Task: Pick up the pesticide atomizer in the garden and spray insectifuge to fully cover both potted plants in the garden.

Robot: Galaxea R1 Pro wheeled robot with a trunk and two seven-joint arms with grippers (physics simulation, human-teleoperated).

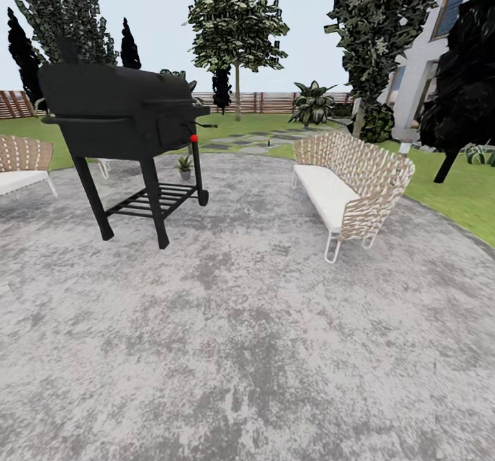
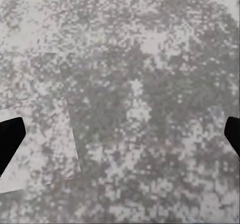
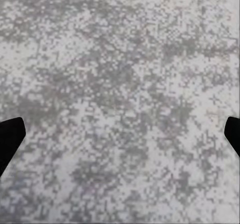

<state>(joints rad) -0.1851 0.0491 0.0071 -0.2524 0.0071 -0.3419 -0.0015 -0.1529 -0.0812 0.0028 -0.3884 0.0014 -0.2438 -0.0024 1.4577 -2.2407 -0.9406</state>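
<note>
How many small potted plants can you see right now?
1, maybe more hidden. One potted plant sits at the far edge of the patio, seen just past the legs of the black grill. The grill could be hiding another behind it.

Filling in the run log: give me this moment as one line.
stage: en route | surface: round grey paved patio | seen: small potted plant beyond black grill | left end effector: open, empty | right end effector: open, empty

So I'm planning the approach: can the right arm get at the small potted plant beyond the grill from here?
Probably not. The potted plant sits far across the patio, behind the black grill. The right gripper hangs open over bare paving, so the robot would likely have to drive closer first.
</note>
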